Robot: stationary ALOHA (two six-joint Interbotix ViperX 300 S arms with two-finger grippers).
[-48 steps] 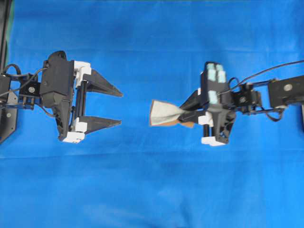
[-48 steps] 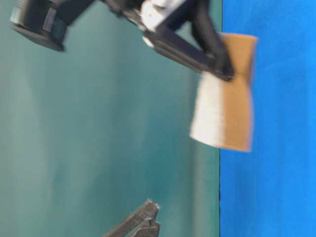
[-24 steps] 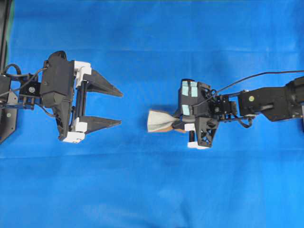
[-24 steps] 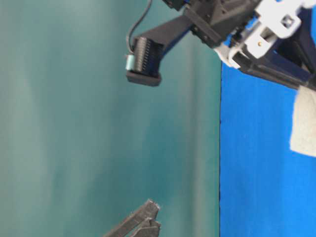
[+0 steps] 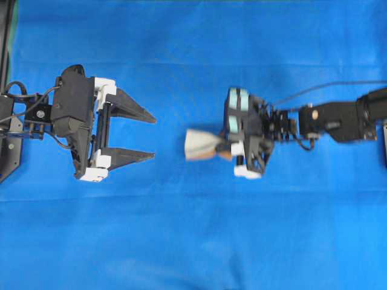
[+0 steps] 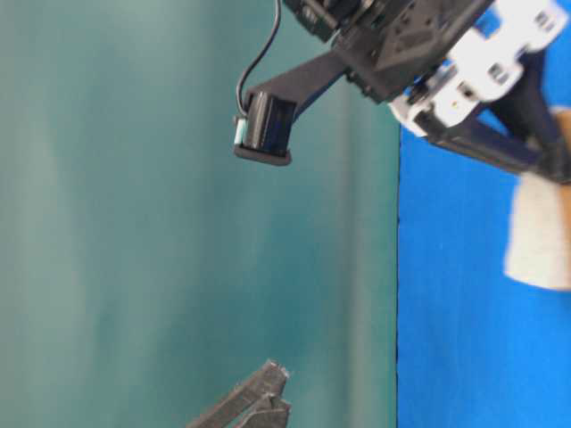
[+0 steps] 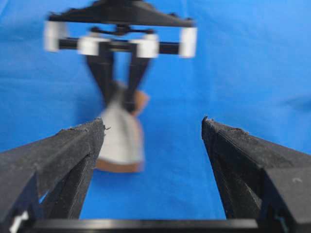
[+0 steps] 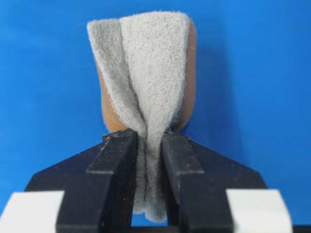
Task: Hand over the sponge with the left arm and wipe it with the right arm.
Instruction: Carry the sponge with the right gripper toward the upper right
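Note:
The sponge (image 5: 199, 145) is pinched at one end, its grey-white face folded and the orange-brown layer showing behind. My right gripper (image 5: 225, 148), on the arm with teal tape patches, is shut on it and holds it low over the blue cloth. In the right wrist view the sponge (image 8: 150, 63) fans out past the shut gripper (image 8: 148, 138). My left gripper (image 5: 154, 138) is open and empty, a short gap left of the sponge's free end. In the left wrist view the blurred sponge (image 7: 121, 138) lies ahead of the open gripper (image 7: 153, 124), nearer its left finger.
A blue cloth (image 5: 193, 241) covers the table. A black frame (image 5: 6, 36) stands at the far left edge. In the table-level view the sponge (image 6: 540, 236) hangs at the right edge, and the left fingertips (image 6: 259, 401) show at the bottom before a teal wall.
My right gripper has carried the sponge leftward toward the left gripper, tipping its wrist forward and lower over the cloth. The left arm has not moved.

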